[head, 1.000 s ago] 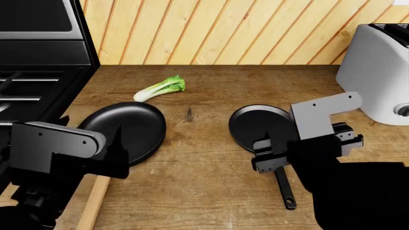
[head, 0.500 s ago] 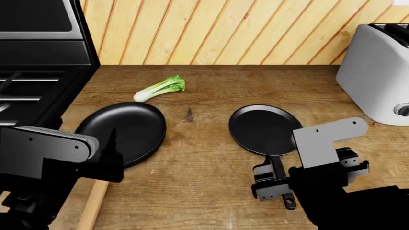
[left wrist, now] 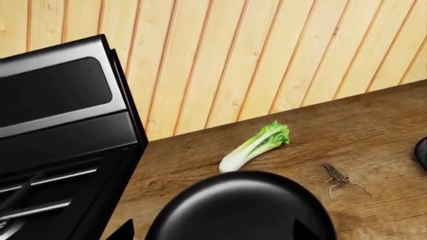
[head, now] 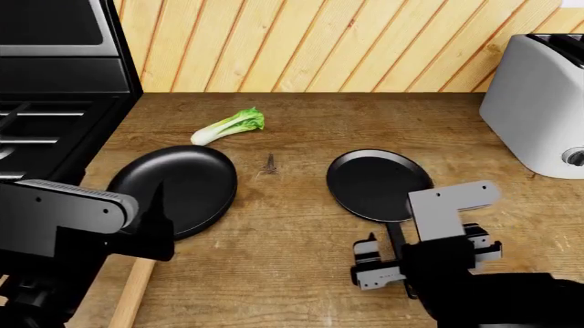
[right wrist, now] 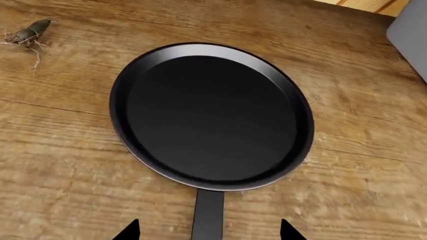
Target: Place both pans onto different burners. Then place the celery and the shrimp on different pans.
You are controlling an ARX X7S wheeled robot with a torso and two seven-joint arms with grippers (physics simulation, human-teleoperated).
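The wooden-handled pan point(head: 178, 186) lies on the counter near the stove point(head: 46, 130), its handle point(head: 133, 294) pointing to the near edge. My left gripper point(head: 137, 225) hovers over its near rim, open and empty; the pan also shows in the left wrist view point(left wrist: 240, 210) between the fingertips point(left wrist: 123, 231). The black-handled pan point(head: 379, 183) lies to the right. My right gripper point(right wrist: 208, 231) is open, its fingertips on either side of the thin handle point(right wrist: 208, 215), not closed on it. The celery point(head: 228, 125) and shrimp point(head: 270, 162) lie on the counter between and behind the pans.
Black stove grates point(left wrist: 40, 187) show at the left; the burner rings are hardly visible. A white toaster-like appliance point(head: 538, 96) stands at the back right. A wooden plank wall point(head: 319, 41) closes off the back of the counter.
My right gripper has moved back toward the near edge, from over the black pan to over its handle. My left gripper shifted slightly nearer. Pans, celery and shrimp have not moved.
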